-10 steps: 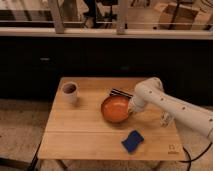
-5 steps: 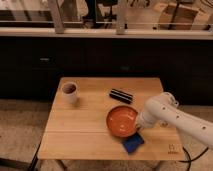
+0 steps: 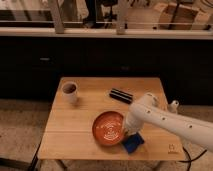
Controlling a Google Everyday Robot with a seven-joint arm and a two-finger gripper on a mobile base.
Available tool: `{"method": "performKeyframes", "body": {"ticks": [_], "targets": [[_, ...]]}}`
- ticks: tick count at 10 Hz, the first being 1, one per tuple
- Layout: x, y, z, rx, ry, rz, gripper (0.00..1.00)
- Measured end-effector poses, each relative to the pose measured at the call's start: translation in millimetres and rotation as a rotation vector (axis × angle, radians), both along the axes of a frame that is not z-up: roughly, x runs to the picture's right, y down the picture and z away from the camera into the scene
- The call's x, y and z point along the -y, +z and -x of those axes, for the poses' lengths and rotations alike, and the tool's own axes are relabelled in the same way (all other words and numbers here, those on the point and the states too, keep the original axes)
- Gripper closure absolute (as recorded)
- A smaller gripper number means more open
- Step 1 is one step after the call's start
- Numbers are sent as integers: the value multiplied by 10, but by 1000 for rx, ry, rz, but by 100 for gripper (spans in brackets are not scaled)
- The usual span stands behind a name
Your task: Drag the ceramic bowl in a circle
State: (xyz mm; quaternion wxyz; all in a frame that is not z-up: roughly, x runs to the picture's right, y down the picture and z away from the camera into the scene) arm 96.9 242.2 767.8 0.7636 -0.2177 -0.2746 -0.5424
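The ceramic bowl [image 3: 109, 128] is held near the wooden table's [image 3: 75, 135] front edge; the gripper [image 3: 128, 131] touches the bowl's right rim, above a blue sponge [image 3: 132, 143]; a white cup [image 3: 70, 92] stands far left

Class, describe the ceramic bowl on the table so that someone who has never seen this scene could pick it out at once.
Start at the wooden table and look toward its front edge, about at the middle. There is the ceramic bowl, with the gripper at its right rim and a blue object just beyond. It is wide, shallow and glossy orange-red, unlike the small white cup at the back left or the black object behind it.
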Motion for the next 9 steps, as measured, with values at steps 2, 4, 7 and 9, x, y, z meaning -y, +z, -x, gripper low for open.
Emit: {"method": "performKeyframes", "body": {"ticks": [2, 4, 7, 9], "targets": [[22, 15, 290, 58, -67, -8, 100], [162, 109, 457, 98, -91, -27, 100], [483, 402, 665, 141, -106, -45, 100], [689, 698, 769, 154, -107, -41, 100]]}}
